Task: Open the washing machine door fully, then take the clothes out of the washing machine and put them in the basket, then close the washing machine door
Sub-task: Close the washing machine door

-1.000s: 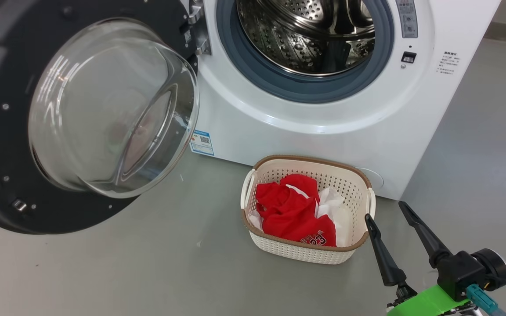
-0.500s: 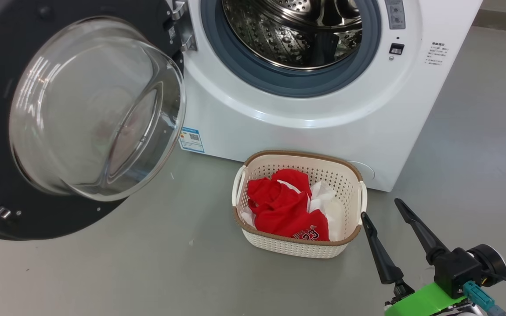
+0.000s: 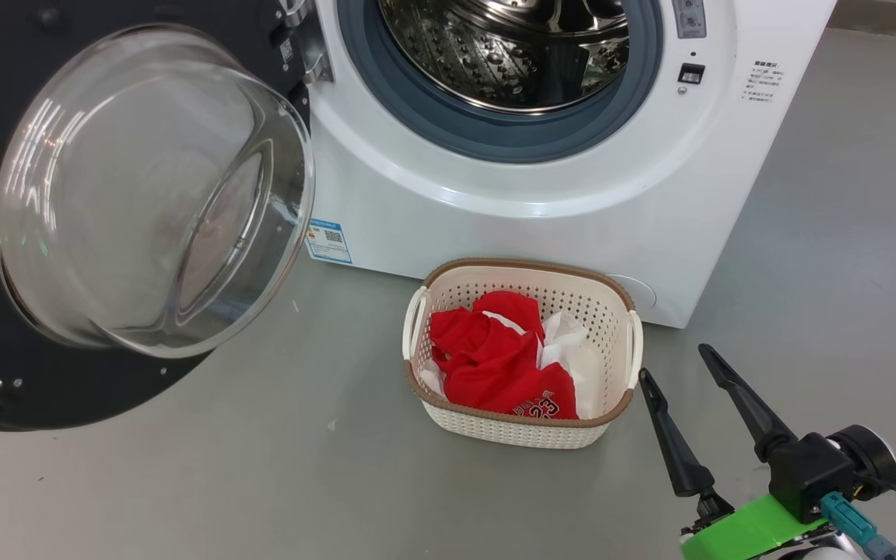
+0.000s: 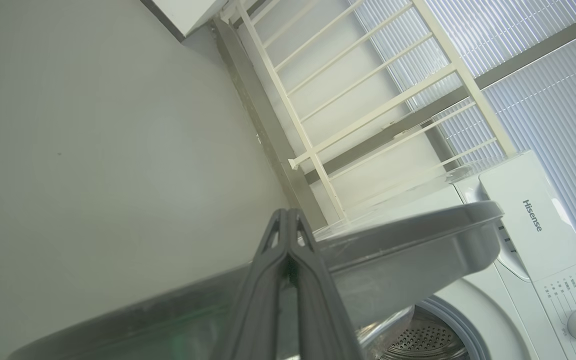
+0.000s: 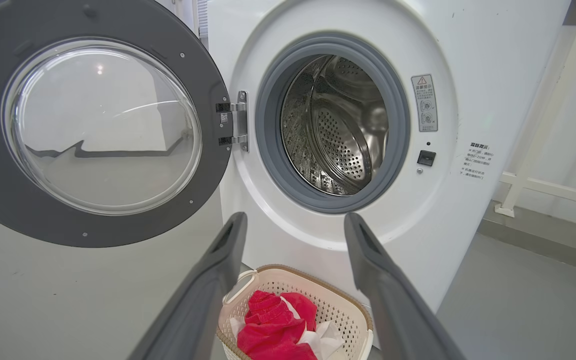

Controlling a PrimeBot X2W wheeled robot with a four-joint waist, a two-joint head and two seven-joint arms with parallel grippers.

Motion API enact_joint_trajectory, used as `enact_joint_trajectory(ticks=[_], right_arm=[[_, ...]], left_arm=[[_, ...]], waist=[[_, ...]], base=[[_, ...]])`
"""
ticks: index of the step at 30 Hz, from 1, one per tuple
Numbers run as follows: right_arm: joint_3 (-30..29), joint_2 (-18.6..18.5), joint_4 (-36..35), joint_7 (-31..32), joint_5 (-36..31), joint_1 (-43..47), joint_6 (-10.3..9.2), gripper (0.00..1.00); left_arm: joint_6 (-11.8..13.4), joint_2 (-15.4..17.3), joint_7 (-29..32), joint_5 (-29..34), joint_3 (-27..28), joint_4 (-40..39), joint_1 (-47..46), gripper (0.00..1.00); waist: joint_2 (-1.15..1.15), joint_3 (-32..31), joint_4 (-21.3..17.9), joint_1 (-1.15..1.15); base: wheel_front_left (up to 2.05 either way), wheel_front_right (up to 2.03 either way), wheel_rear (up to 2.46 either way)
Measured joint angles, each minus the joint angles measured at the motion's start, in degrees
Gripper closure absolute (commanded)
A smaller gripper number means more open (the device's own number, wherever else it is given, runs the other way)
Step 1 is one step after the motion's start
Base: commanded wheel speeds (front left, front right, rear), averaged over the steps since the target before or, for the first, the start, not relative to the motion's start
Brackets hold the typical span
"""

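Grey floor is holding the basket just left of my released right claw; left claw clenched; I'm reading "Hisense" on the washing machine.

A smooth grey floor spreads across the scene, marked by a few small pale specks near the middle. At the far right a cream-white railing of thin bars has its post footed on a low grey kerb along the wall's base. Behind the railing, the left wrist view shows pale ribbed blinds crossed by a dark frame bar
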Motion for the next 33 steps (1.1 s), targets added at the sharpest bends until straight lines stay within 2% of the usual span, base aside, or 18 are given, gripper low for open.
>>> enact_joint_trajectory(ticks=[14,25,33], right_arm=[[0.2,0.0,0.2,-0.2,0.0,-0.1,0.0,0.0],[0.2,0.3,0.7,-0.4,0.0,-0.1,0.0,0.0],[0.2,0.7,1.4,-0.8,0.0,-0.3,0.0,0.0]], left_arm=[[-0.7,0.5,6.7,-4.3,-0.2,0.0,0.1,1.0],[-0.7,-1.5,11.4,-8.6,-0.1,-5.1,2.1,1.0],[-1.1,-4.2,14.1,-10.6,-0.4,-9.6,5.4,1.0]], waist=[[0.0,0.3,-0.2,0.0],[0.0,0.5,0.6,0.0],[0.0,0.4,1.1,0.0]], base=[[0.0,0.0,0.0],[0.0,0.0,0.0],[0.0,0.0,0.0]])
